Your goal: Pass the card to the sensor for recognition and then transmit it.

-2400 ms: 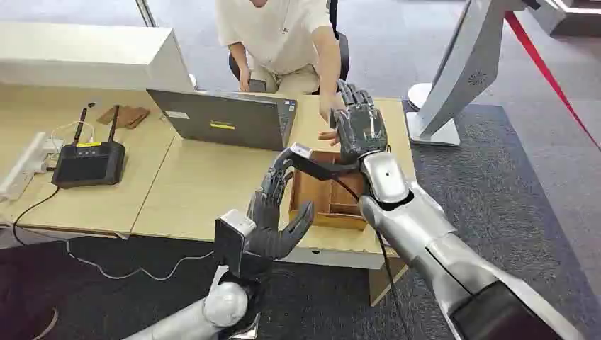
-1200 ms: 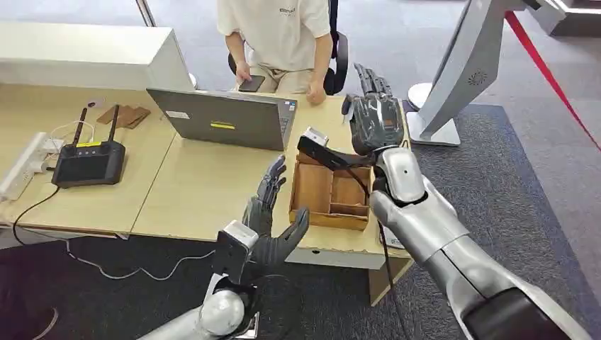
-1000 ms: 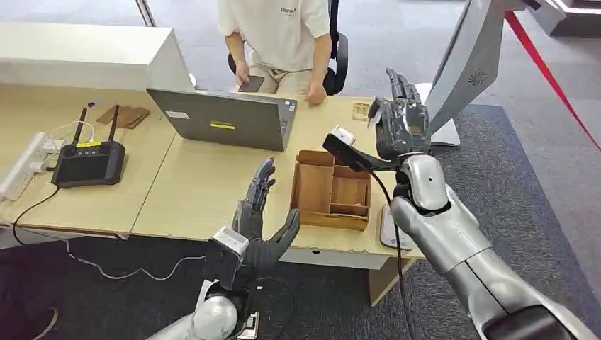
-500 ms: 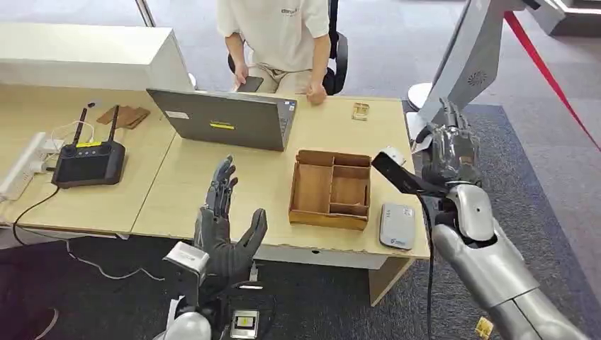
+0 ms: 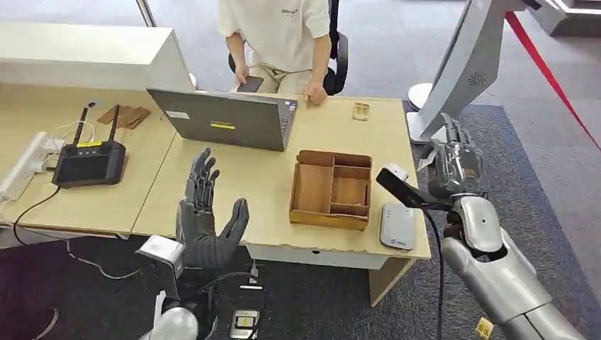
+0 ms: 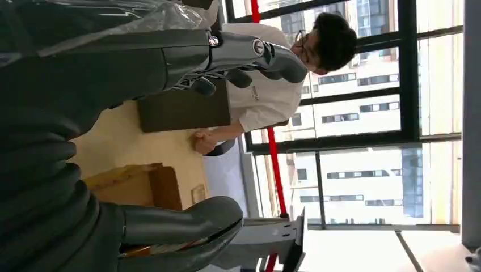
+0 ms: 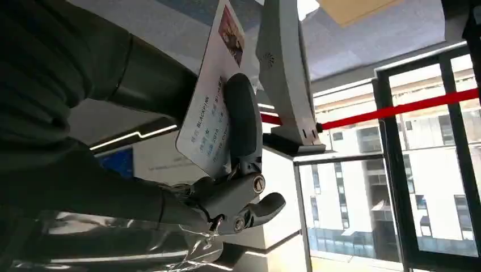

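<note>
My right hand (image 5: 456,167) hangs just past the table's right edge, level with the wooden box, and pinches a white printed card (image 7: 211,111). In the right wrist view the thumb (image 7: 241,116) presses the card against the fingers of the right hand (image 7: 102,96). The sensor (image 5: 397,225), a flat grey-white pad, lies on the table near its front right corner, below and left of that hand. My left hand (image 5: 205,221) stands raised before the table's near edge, fingers spread and holding nothing. The left wrist view shows the left hand (image 6: 85,147) open too.
A compartmented wooden box (image 5: 331,188) sits left of the sensor. A laptop (image 5: 223,118) and a black antenna device (image 5: 88,161) stand further left. A person (image 5: 280,35) sits behind the table (image 5: 220,191). A white kiosk stand (image 5: 461,71) rises at right.
My right hand has lifted from over the wooden box, near the person's hand, and swung right and down past the table edge with the card. My left hand drifted left.
</note>
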